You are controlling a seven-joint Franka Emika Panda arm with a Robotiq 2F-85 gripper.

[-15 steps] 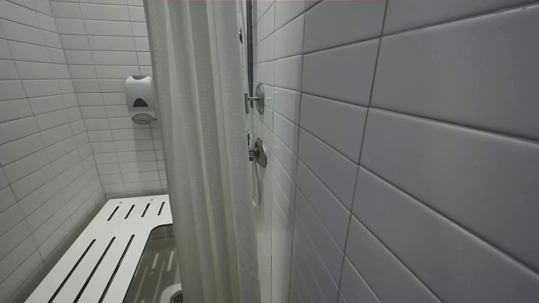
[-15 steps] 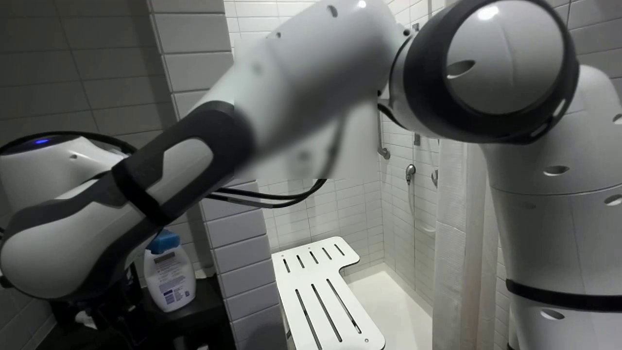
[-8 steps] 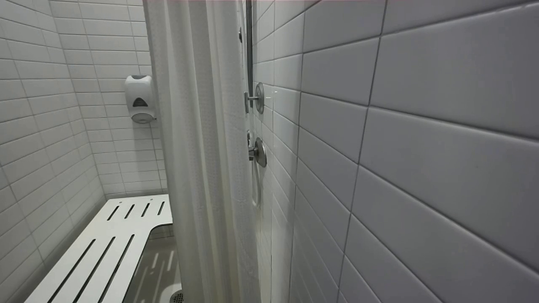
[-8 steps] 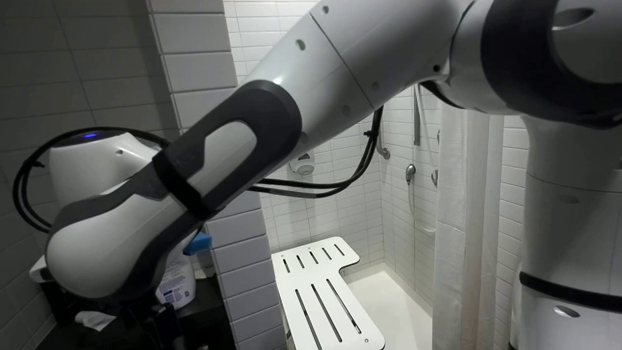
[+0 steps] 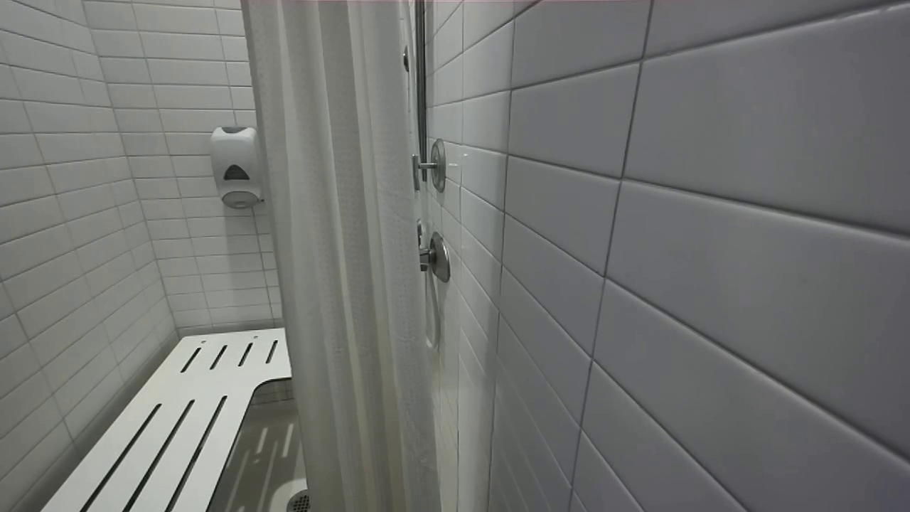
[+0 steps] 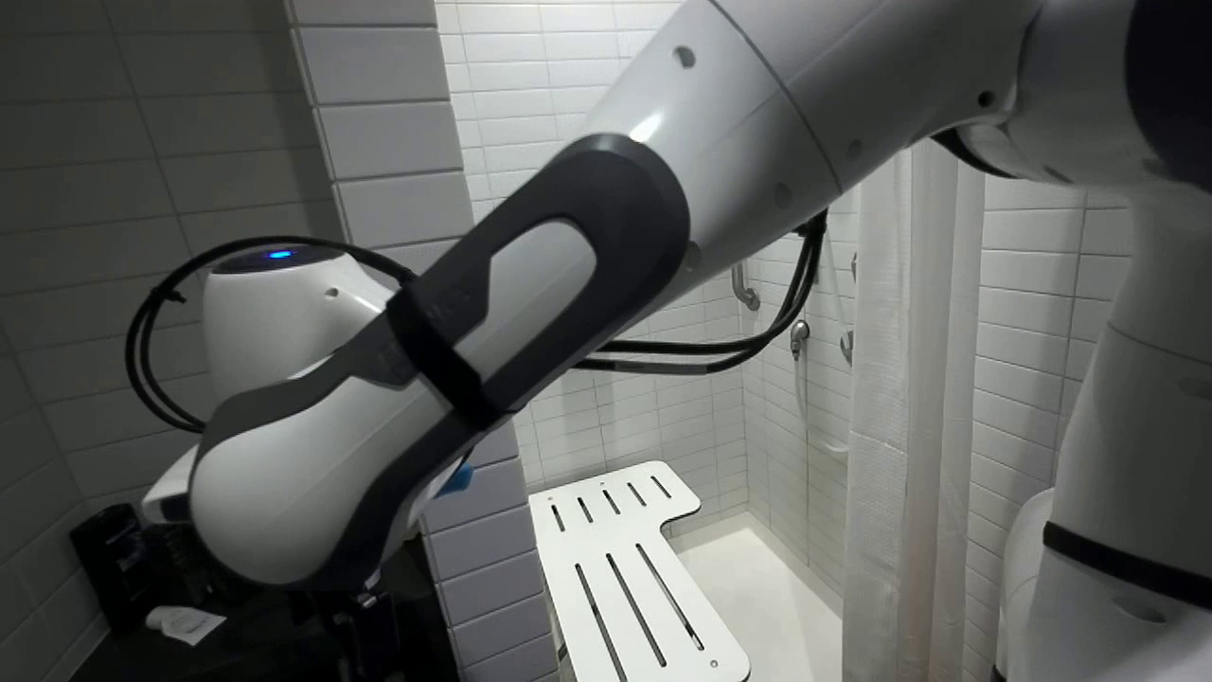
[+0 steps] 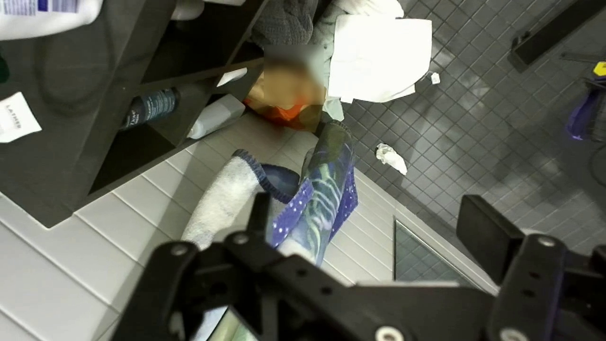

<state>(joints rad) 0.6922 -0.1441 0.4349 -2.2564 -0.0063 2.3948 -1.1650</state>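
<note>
My gripper point(image 7: 374, 222) is open in the wrist view, with nothing between its fingers. In an exterior view the gripper point(image 6: 365, 635) hangs low under the wrist, dark against a black shelf top point(image 6: 256, 654), and its jaws cannot be made out. Beyond the fingers in the wrist view is a blue-green patterned item with purple spotted edges point(image 7: 326, 199), beside a pale cloth-like item with a dark rim point(image 7: 218, 199). A white bottle point(image 7: 47, 16) and a small white packet point(image 7: 16, 118) lie at the view's left. The packet also shows in an exterior view point(image 6: 185, 622).
Shelf compartments hold a dark bottle point(image 7: 151, 109) and a white bottle point(image 7: 218, 113). A white sheet point(image 7: 378, 57) and crumpled paper point(image 7: 392, 158) are near the tiled floor. A tiled pillar point(image 6: 483, 559) stands beside the arm. A slotted white bench point(image 6: 625, 568) and a curtain point(image 5: 341, 249) are beyond.
The arm has swung rightward in the exterior view that shows it. The wrist's blue piece moved with it. The white bottle there is now hidden behind the arm; the packet is more exposed.
</note>
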